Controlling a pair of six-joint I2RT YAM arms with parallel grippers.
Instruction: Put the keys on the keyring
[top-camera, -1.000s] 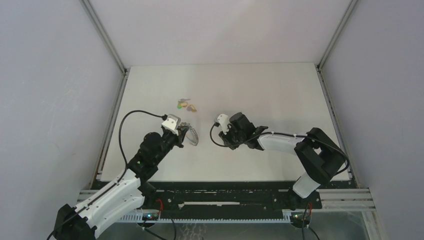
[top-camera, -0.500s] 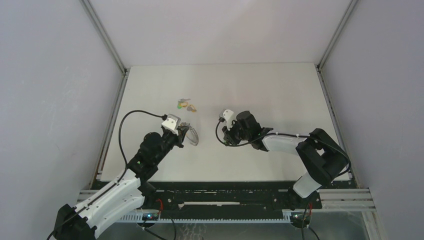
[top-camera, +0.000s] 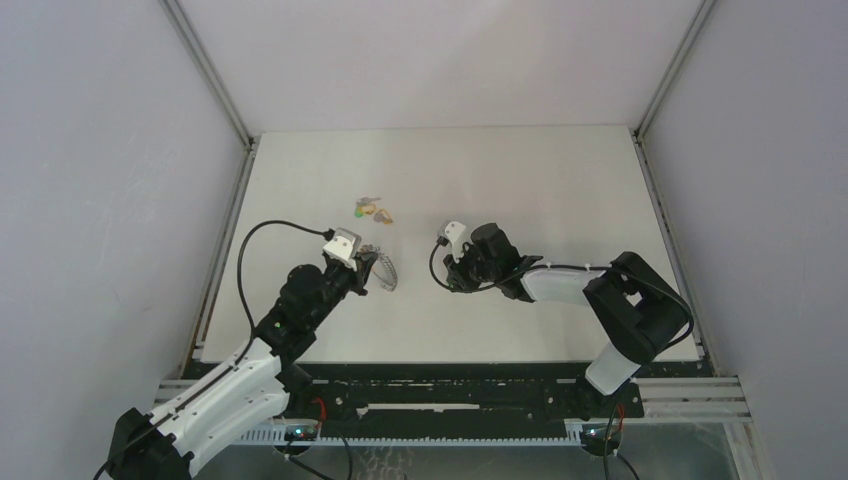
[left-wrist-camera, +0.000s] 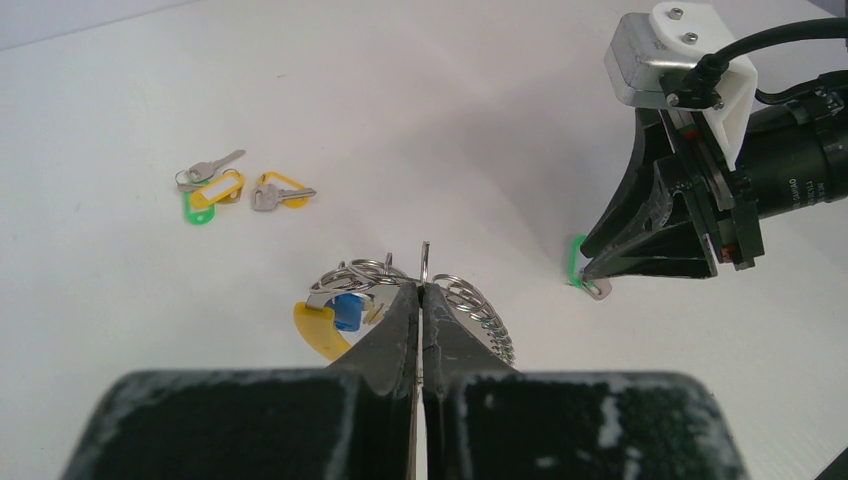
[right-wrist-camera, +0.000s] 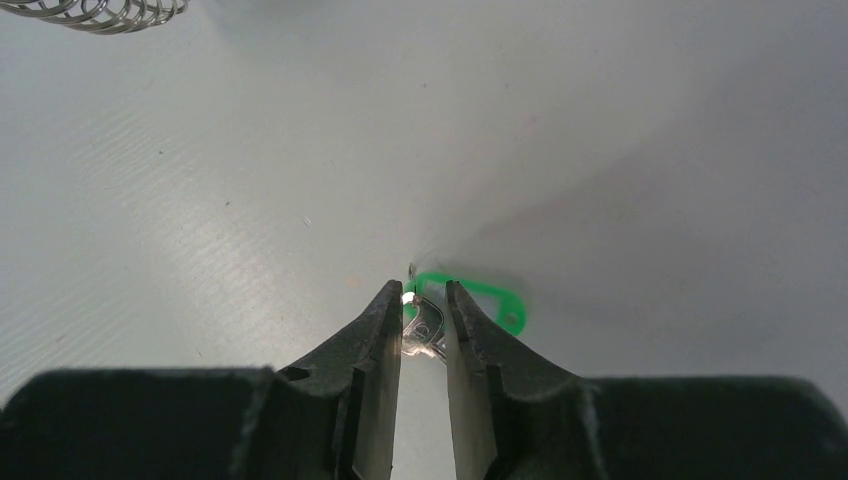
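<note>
from above, two arms are working over one white table (top-camera: 560, 190). the left arm is stretching forward and to the right, its left gripper (top-camera: 372, 268) sitting at the one keyring (top-camera: 388, 274), which is lying left of the table's middle. a small bunch of loose keys (top-camera: 372, 211) is lying farther back, apart from the ring; i cannot count them from here. the right arm is bending at the elbow on the right side and reaching leftward, with the right gripper (top-camera: 455, 282) tipping down to the tabletop, near the ring but not touching it.

in the left wrist view, the left gripper (left-wrist-camera: 421, 290) is pinching fully closed on a wire of the coiled keyring (left-wrist-camera: 480, 318). two tags are sitting against the ring: one blue tag (left-wrist-camera: 348, 310) and one yellow tag (left-wrist-camera: 316, 330). the loose keys (left-wrist-camera: 240, 188) are showing three tags, one green and two yellow, with two silver blades in sight. over to the right, the right gripper (left-wrist-camera: 592, 280) is pointing steeply down at one green-tagged key (left-wrist-camera: 576, 262).

in the right wrist view, the right gripper (right-wrist-camera: 424, 300) is standing almost closed, its jaws straddling the silver metal of the green-tagged key (right-wrist-camera: 485, 298), whose tag is lying flat just beyond the fingertips. a stretch of the keyring (right-wrist-camera: 100, 12) is showing at the top left corner, well apart.
</note>
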